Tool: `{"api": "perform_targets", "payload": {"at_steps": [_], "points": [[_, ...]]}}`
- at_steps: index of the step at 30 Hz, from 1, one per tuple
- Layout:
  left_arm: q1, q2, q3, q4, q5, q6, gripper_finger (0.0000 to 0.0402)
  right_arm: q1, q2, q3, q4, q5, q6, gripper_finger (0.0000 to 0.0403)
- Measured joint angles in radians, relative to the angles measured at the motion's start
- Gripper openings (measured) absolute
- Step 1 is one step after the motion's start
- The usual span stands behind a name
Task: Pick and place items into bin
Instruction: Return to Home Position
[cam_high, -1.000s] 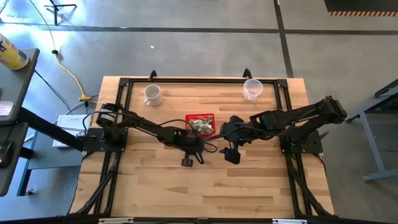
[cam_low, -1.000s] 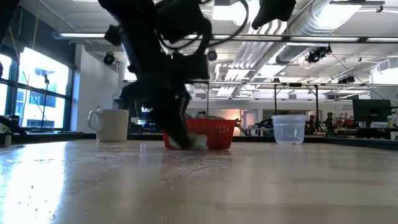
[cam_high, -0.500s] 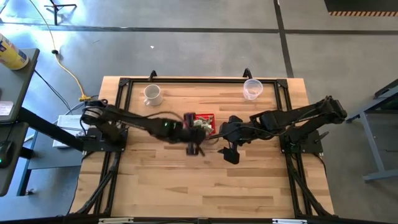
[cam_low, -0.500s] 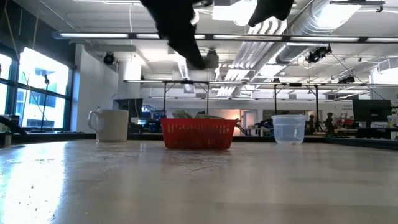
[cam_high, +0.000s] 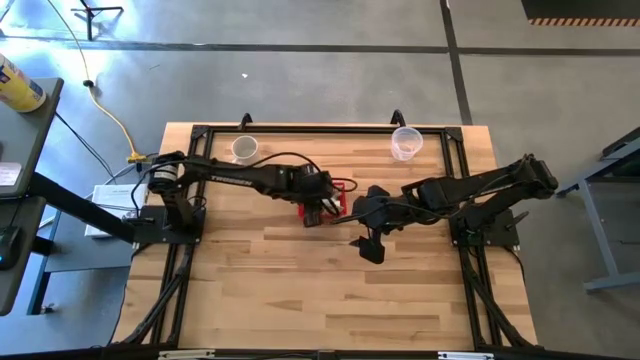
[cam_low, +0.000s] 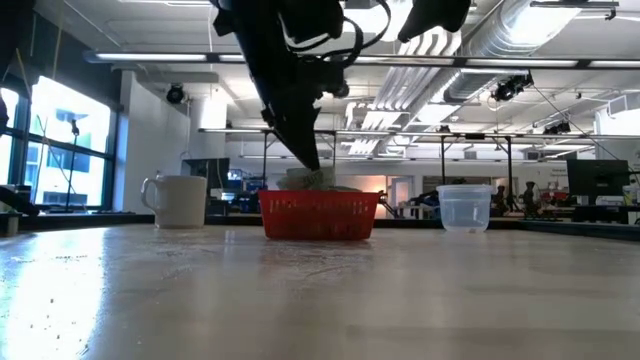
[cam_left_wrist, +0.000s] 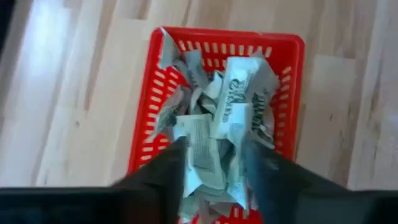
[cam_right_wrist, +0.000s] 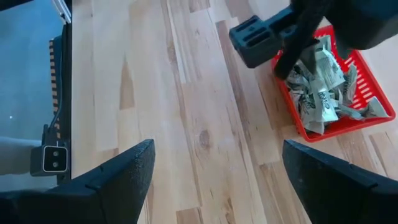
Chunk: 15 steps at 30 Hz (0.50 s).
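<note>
Shows from the left wrist: bin (cam_left_wrist: 230, 38) heaped with crumpled items (cam_left_wrist: 230, 106), framed by the left gripper (cam_left_wrist: 214, 149), fingers parted and empty. From overhead, hides most of the bin under that arm, mid table (cam_high: 300, 290); right gripper (cam_high: 367, 243) nearby, spread wide, holding nothing.

White mug (cam_high: 244, 149), clear cup (cam_high: 405, 143)

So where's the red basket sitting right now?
Mid-table in the high view, the red basket sits under the left gripper; in the low view it stands between the white mug and the clear cup.
</note>
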Motion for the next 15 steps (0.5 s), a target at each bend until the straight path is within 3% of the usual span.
{"api": "perform_targets", "payload": {"at_steps": [3,7,13,15], "points": [[-0.009,-0.001,0.006,-0.029,-0.004,0.000,0.0258,0.000,0.000,0.000,0.000,0.000,0.000,0.0342],[-0.051,-0.024,0.068,-0.200,0.042,-0.067,0.0328,0.000,0.000,0.000,0.001,0.000,0.000,0.0342],[-0.172,-0.089,0.215,-0.499,0.141,-0.243,0.0386,-0.001,0.000,0.000,0.003,0.001,-0.021,0.0342],[-0.228,-0.130,0.243,-0.513,0.137,-0.287,0.0395,-0.010,0.000,0.000,0.021,0.020,-0.197,0.0342]]}}
